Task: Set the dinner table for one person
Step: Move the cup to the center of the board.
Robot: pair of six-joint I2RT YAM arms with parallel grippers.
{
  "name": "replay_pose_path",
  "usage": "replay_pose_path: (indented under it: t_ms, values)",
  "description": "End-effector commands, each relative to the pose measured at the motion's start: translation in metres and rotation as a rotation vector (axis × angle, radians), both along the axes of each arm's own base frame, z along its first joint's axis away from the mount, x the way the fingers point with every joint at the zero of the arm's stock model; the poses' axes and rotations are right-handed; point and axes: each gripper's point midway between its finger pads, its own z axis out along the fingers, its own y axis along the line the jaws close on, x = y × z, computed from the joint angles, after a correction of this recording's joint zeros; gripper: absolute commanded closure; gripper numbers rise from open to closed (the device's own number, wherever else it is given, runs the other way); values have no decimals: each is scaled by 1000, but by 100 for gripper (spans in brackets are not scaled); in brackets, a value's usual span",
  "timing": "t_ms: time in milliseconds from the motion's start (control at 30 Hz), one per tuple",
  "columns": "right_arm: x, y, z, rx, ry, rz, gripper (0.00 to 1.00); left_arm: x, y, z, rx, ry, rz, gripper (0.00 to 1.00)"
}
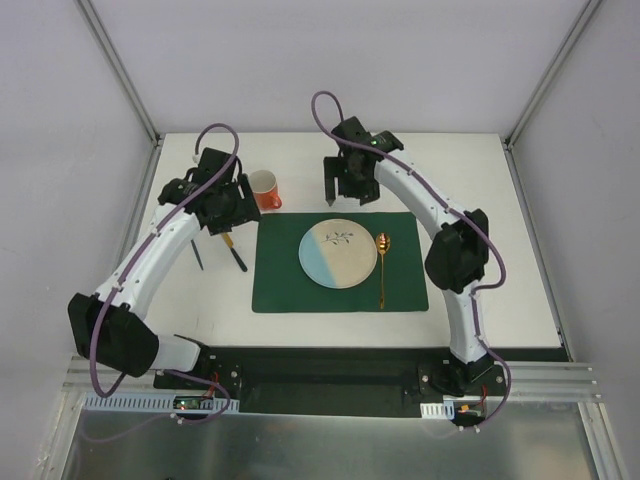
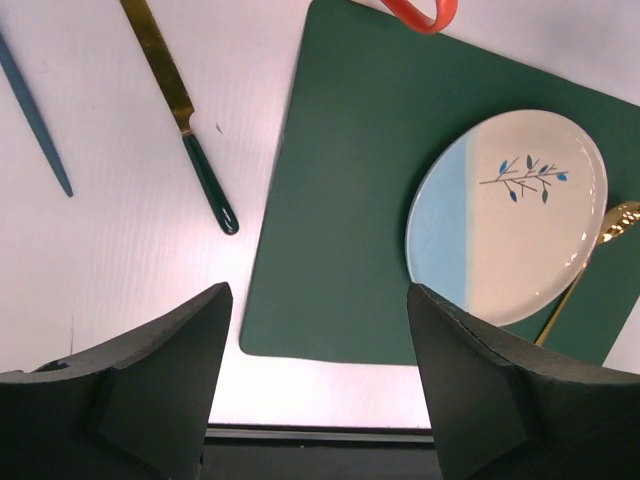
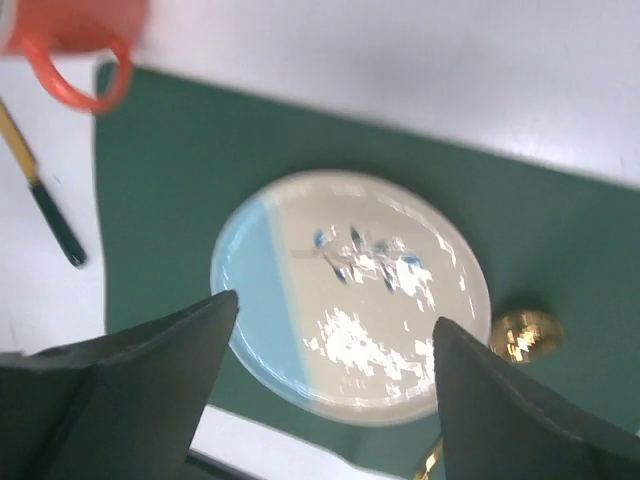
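Counter (image 1: 500, 180) serving as the dinner table spans the space before both arms. It looks partly set: placemat (image 1: 280, 285) by the near edge carries plate (image 1: 338, 253) and spoon (image 1: 382, 265), cup (image 1: 265, 189) stands at its far left corner, while knife (image 2: 185, 130) and blue utensil (image 2: 35, 115) lie loose toward the left edge. Left end effector (image 2: 315, 300) and right end effector (image 3: 335, 310) both hang wide and empty, with bare surface along the far and right edges for moving.

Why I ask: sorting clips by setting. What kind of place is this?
Likely a robot test cell: white table walled by framed panels, left arm and right arm bolted by a metal rail.
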Motion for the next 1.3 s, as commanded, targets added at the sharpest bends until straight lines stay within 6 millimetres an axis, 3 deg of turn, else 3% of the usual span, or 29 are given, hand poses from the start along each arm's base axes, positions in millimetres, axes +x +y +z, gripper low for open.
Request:
replay_pose_path:
  t_ms: [0,33,100,133,300,367,400,467,567,600,633,667,700,733,767,800,833,867,900,933,967,1000,1033,1100,1133,1167,1200,1233,1267]
  values:
    - [19,55,13,296,60,151,16,-18,18,13,42,-29,42,27]
    - [12,71,12,395,104,196,13,-22,21,10,43,-23,44,27]
    - [27,94,26,558,50,207,11,-28,21,13,30,-34,36,27]
    - [18,105,25,639,95,237,10,-31,21,11,23,-28,29,27]
    - [35,155,43,927,77,339,9,-49,17,21,-25,-53,0,26]
    - [32,169,57,1020,98,397,9,-57,18,21,-36,-54,-7,25]
    - [39,175,47,1038,100,408,8,-59,17,21,-37,-55,-17,25]
    - [38,179,47,1059,118,422,8,-61,22,18,-13,-55,-12,22]
    - [36,172,47,1040,101,418,9,-53,34,17,61,-61,7,17]
    - [31,166,35,1018,123,398,9,-47,38,17,81,-61,23,15]
    - [30,158,47,1001,86,383,9,-37,41,17,98,-53,39,15]
    - [28,153,45,979,73,383,9,-31,42,16,102,-44,52,15]
    - [23,145,33,944,99,347,9,-20,45,22,95,-59,74,13]
    - [20,139,44,938,81,346,10,-9,45,13,99,-23,81,12]
    - [15,132,43,909,88,342,10,0,46,10,98,-14,88,12]
    - [11,127,44,885,88,344,10,15,49,19,88,-40,111,12]
    - [9,121,44,854,80,336,11,27,48,6,89,7,111,12]
    - [-2,114,53,826,93,336,11,37,50,4,88,12,114,12]
    - [-5,108,57,800,74,363,11,54,49,15,76,-15,119,12]
    - [-7,104,64,782,56,368,11,67,53,0,84,29,130,12]
    - [-18,96,74,760,67,370,11,77,53,-2,91,33,124,12]
    - [-21,91,80,745,50,386,11,93,52,8,88,1,122,12]
    - [-25,87,82,731,47,384,11,104,52,-9,99,41,117,13]
    - [-38,77,95,715,45,382,11,123,49,-9,101,29,101,14]
    - [-41,75,97,712,45,377,11,131,48,-25,108,62,92,15]
    - [-49,71,91,703,64,371,11,136,45,-28,103,68,81,16]
    - [-54,68,99,706,51,370,11,144,43,-27,98,57,78,16]
    - [-58,65,99,699,48,364,11,149,41,-38,97,75,72,17]
    - [-63,61,90,686,69,353,11,155,40,-39,94,64,64,17]
